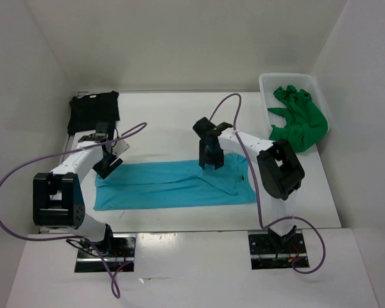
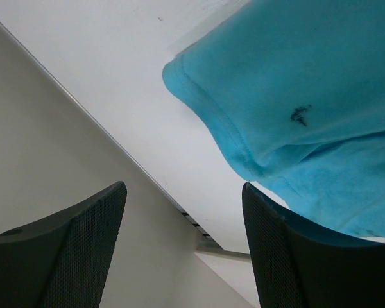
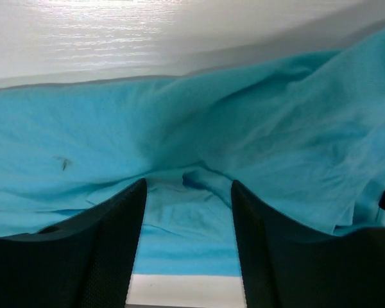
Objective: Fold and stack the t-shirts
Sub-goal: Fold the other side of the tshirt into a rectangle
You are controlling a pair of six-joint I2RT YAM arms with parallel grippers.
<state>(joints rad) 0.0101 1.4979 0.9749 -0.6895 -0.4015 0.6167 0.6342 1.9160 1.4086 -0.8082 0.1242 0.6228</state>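
Left gripper [image 2: 183,256] spread, empty, at the turquoise shirt's [image 1: 173,186] far-left corner | right gripper [image 3: 188,244] spread, nothing pinched, over its far edge | shirt lies as a long strip mid-table | tip: flatten the bunched right end, then pinch both layers at matching corners.

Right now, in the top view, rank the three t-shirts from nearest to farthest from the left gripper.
From the left gripper:
1. turquoise t-shirt, spread in the middle, its left end right by the gripper.
2. black t-shirt, lying at the far left.
3. green t-shirt, bunched in the white basket at the far right.
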